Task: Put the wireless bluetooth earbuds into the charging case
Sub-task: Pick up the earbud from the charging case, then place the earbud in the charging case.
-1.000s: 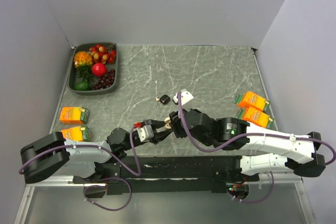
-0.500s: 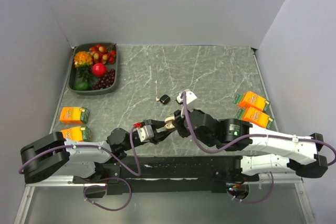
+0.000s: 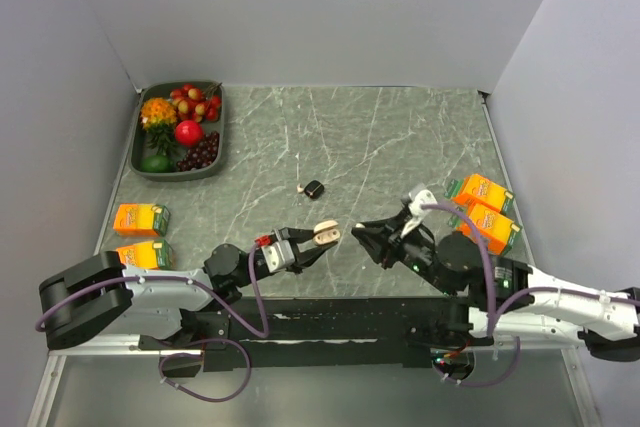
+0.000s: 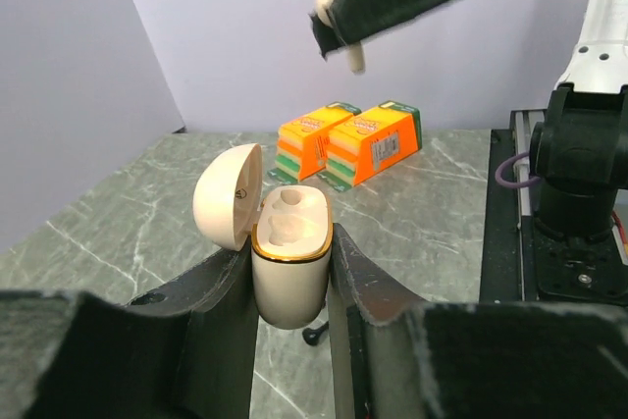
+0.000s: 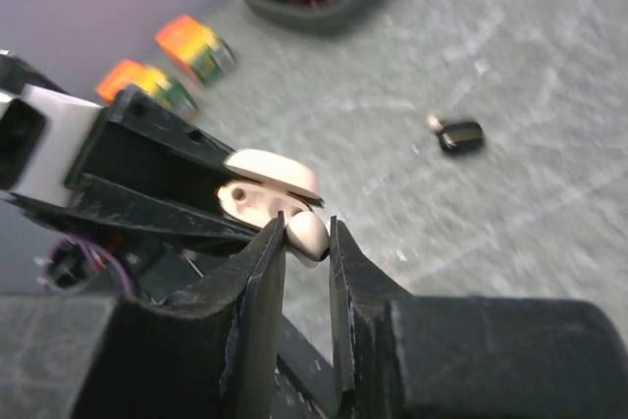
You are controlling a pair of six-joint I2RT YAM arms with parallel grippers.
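Observation:
My left gripper (image 4: 289, 252) is shut on a cream charging case (image 4: 287, 267) with a gold rim, held upright with its lid (image 4: 228, 195) open; it also shows in the top view (image 3: 324, 233). My right gripper (image 5: 306, 228) holds a small cream earbud (image 5: 308, 234) between its fingertips, just right of the case (image 5: 257, 193). In the left wrist view the earbud (image 4: 353, 58) hangs above and behind the case. A small glossy black box (image 3: 314, 188) with a pale speck (image 3: 300, 187) beside it lies on the table farther back.
A green tray (image 3: 150, 162) of fruit stands at the back left. Orange cartons lie at the left (image 3: 140, 219) and at the right (image 3: 484, 192). A tiny black piece (image 4: 314, 334) lies on the table under the case.
My right arm has drawn back to the right, from over the left gripper to just right of the case. The left gripper and case have not moved.

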